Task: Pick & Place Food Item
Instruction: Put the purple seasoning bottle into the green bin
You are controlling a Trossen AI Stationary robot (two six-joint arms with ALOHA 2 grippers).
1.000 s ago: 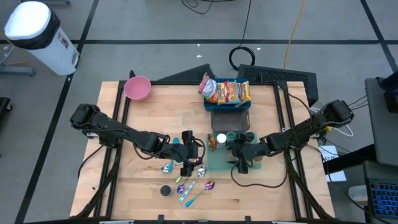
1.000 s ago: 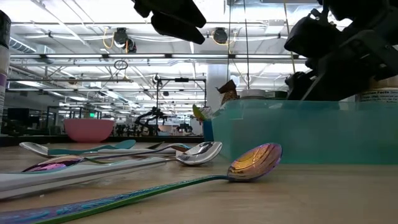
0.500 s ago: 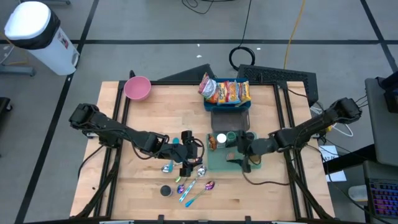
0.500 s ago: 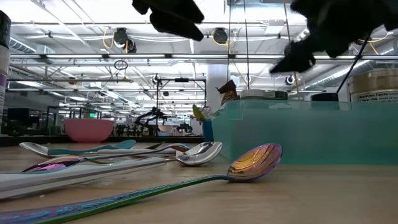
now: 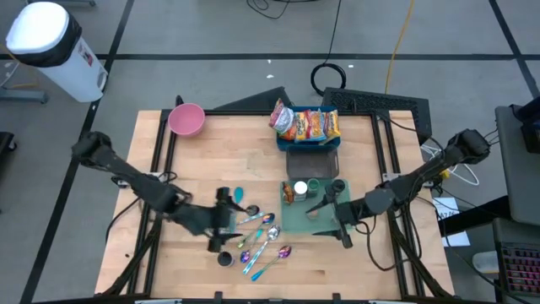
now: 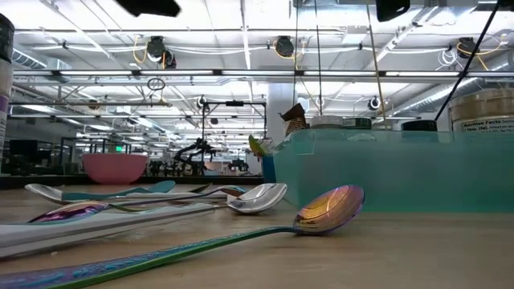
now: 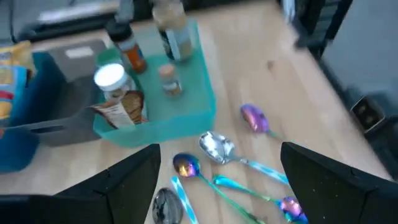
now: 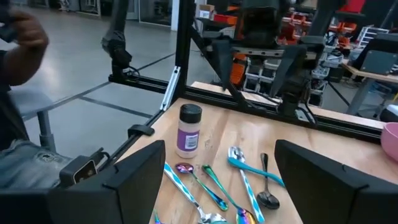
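Note:
Snack bags (image 5: 306, 125) lie in a blue bin (image 5: 336, 143) at the far edge. A teal tray (image 5: 297, 221) holds jars, bottles and a brown food packet (image 7: 127, 106); it also shows in the left wrist view (image 7: 198, 109). My left gripper (image 5: 223, 230) is open and empty above the table, left of several spoons (image 5: 261, 241), and its wide-apart fingers show in its wrist view (image 7: 217, 186). My right gripper (image 5: 332, 211) is open and empty over the tray's right part, looking level toward the table's left (image 8: 217, 186).
A grey bin (image 5: 310, 160) stands between the blue bin and the tray. A pink bowl (image 5: 186, 120) sits at the far left. A small purple-labelled jar (image 8: 188, 130) stands near the front edge, beside the spoons (image 8: 236, 180). A person shows beyond the table (image 8: 22, 43).
My left gripper has drawn back from beside the tray toward the table's left and near edge, and has risen almost out of the low view. My right gripper has risen from the tray, almost out of the low view. A teal spoon left of the tray is now uncovered.

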